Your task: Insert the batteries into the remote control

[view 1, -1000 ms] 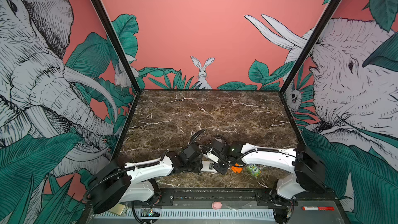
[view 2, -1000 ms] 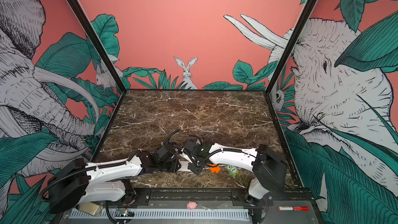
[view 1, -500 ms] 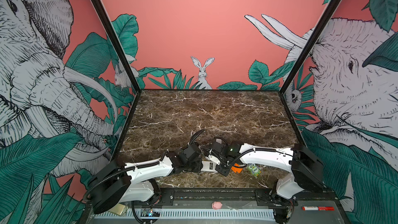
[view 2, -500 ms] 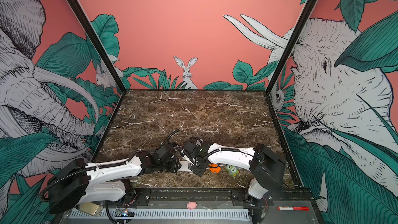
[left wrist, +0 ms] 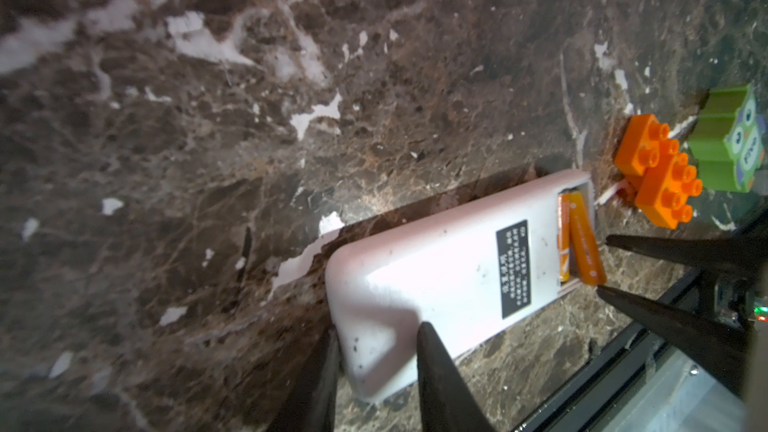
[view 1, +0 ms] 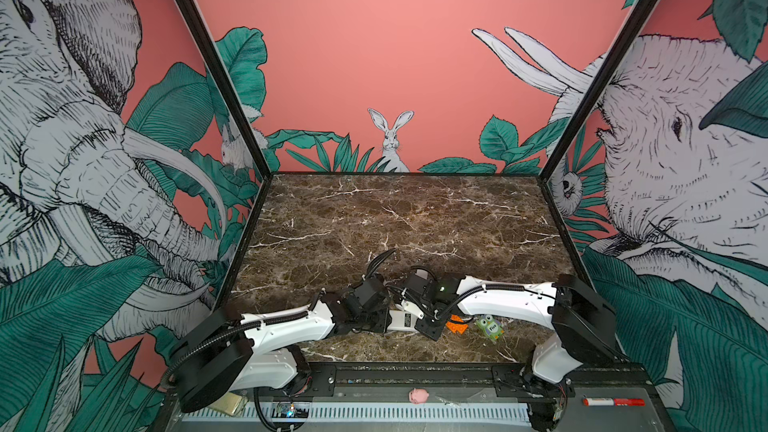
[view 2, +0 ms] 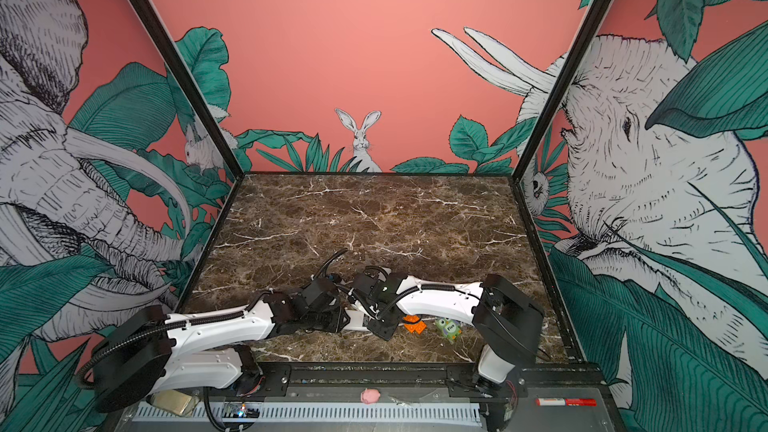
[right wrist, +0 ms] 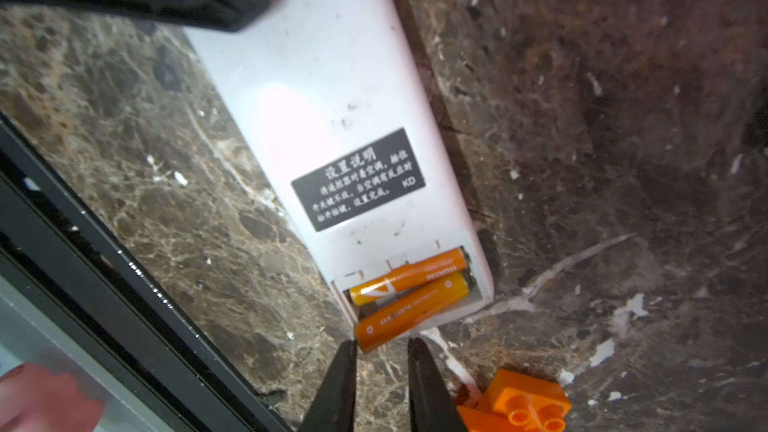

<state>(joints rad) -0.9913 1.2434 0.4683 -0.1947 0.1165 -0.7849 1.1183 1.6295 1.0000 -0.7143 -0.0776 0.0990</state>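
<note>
The white remote control (left wrist: 436,268) lies back-up on the marble near the front edge, with a black label and its battery bay open (right wrist: 332,97). One of the orange batteries (right wrist: 409,278) sits in the bay. The other (right wrist: 411,311) lies slanted across it, one end poking past the remote's side (left wrist: 584,238). My left gripper (left wrist: 378,351) is shut on the remote's opposite end (view 1: 384,320). My right gripper (right wrist: 382,347) stands slightly open. Its tips flank the protruding battery end without clamping it (left wrist: 602,263). In both top views the arms hide the batteries (view 2: 384,328).
An orange studded brick (left wrist: 660,176) and a green owl toy (left wrist: 731,143) lie just beyond the remote's bay end (view 1: 457,323). The black front rail (view 1: 415,367) runs close alongside the remote. A pink object (view 1: 417,396) and a red marker (view 1: 613,401) lie outside on the front ledge.
The right arm has edged slightly left toward the remote. The left arm and the remote have stayed put.
</note>
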